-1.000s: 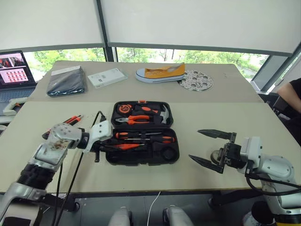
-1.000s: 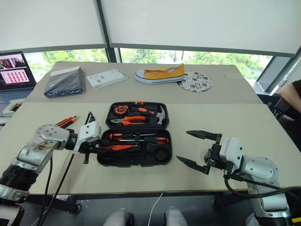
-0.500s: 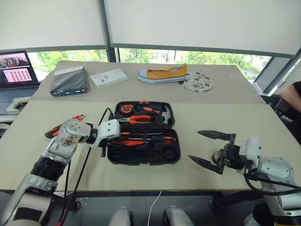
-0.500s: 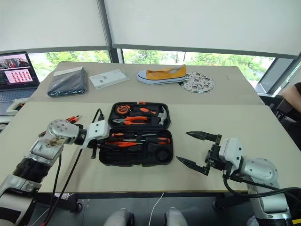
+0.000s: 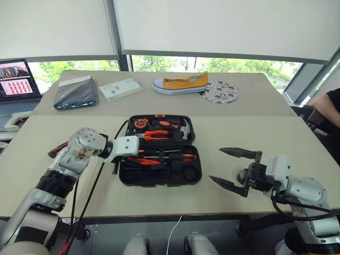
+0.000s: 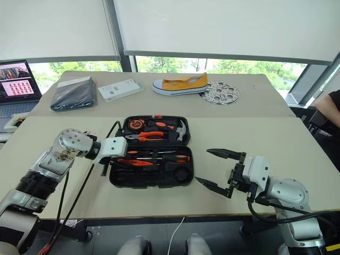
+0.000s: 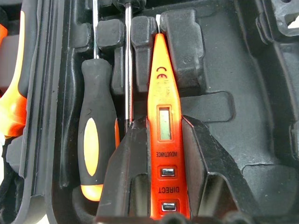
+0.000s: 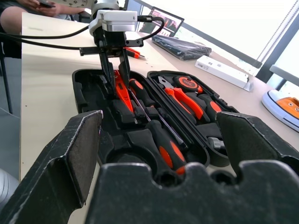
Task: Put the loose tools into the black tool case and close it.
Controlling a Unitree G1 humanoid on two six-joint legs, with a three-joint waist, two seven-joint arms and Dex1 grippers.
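**A:** Head views: your left gripper (image 5: 115, 166) hangs over the left end of the open black tool case (image 5: 159, 172), which lies on the near table (image 5: 223, 133). What does it carry?

**B:** The slim orange tester screwdriver (image 7: 164, 126), clamped between its fingers (image 7: 196, 158). The tip points into the near half of the case.

**A:** And your right gripper (image 5: 232, 169)?

**B:** Spread wide and empty, hovering just right of the case and clear of it.

**A:** What is already packed?

**B:** Two black-and-orange screwdrivers (image 5: 172, 156) lie in the near half. The far half holds the pliers (image 5: 155, 136), hammer (image 5: 185, 129) and tape measure (image 5: 140, 122). An orange-and-black tool (image 5: 58, 149) lies on the table left of the case, behind your left arm; you likely have that one to fetch.

**A:** Left wrist view?

**B:** The tester sits between the fingers, its tip lined up with a moulded slot beside one screwdriver handle (image 7: 92, 144). Whether it is fully seated, you cannot tell.

**A:** Right wrist view?

**B:** Across the open case you see the left gripper planted over the tester in the near half, a laptop (image 8: 164, 19) and a flat black pouch (image 8: 180, 46) beyond it.

**A:** How far along?

**B:** Past halfway, by my judgement. The tester wants releasing, the table tool wants packing, and the lid is not yet closed.
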